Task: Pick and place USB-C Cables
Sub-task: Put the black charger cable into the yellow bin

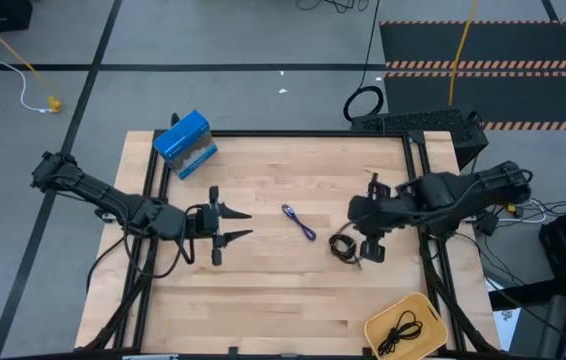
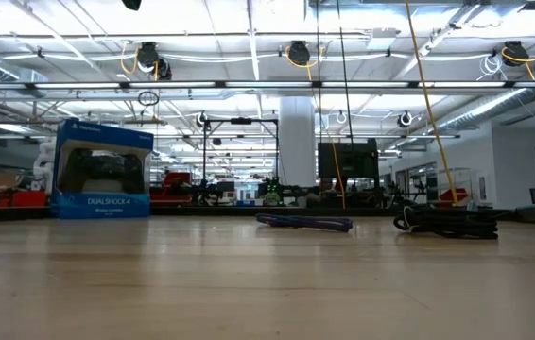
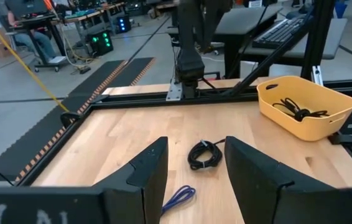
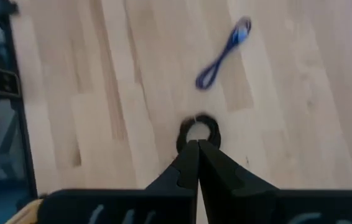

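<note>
At the upper left of the high view we see the blue box on the table's back corner. Below it, left of centre, the left gripper hovers with its fingers spread apart, grasping nothing. Near the middle of the frame lies the blue-purple cable, stretched out on the wood. Right of it sits a coiled black cable, and the right gripper is just beside that coil; its wrist view shows the fingers pressed together, tips at the coil's edge, nothing clearly grasped. At the lower right, the yellow bin holds another black cable.
</note>
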You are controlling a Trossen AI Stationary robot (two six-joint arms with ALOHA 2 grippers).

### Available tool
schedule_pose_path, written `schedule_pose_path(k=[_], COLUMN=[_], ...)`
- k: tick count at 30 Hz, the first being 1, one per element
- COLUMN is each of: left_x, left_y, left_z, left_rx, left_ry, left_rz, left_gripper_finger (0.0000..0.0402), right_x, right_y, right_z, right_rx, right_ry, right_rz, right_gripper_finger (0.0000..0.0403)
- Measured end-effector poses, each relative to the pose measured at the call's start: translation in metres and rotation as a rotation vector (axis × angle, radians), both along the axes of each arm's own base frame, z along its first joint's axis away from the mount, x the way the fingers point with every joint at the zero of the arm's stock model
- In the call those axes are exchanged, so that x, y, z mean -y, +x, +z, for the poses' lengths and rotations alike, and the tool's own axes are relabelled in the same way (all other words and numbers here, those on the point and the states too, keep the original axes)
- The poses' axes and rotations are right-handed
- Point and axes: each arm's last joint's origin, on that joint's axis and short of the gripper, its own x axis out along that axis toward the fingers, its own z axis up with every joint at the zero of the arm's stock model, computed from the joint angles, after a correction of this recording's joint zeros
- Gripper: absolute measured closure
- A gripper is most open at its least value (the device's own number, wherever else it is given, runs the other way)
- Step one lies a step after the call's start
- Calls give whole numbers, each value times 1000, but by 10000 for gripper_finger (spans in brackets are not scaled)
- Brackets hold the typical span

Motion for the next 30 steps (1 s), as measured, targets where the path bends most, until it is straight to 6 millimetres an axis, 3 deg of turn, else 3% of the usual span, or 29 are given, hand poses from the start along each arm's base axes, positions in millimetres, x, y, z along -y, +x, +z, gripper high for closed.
schedule_pose_path(k=[9, 14, 30], left_x=[0, 0, 0], left_y=[0, 0, 0], left_z=[0, 0, 0], left_rx=[1, 1, -6], left_ry=[-2, -2, 0], left_rz=[0, 0, 0], left_gripper_finger=[241, 241, 241], right_x=[-2, -4, -4], right_y=[35, 44, 47], right_z=[-11, -21, -30], right_rx=[-200, -291, -334], right_ry=[58, 36, 11], right_rz=[11, 45, 101], right_gripper_finger=[403, 387, 209])
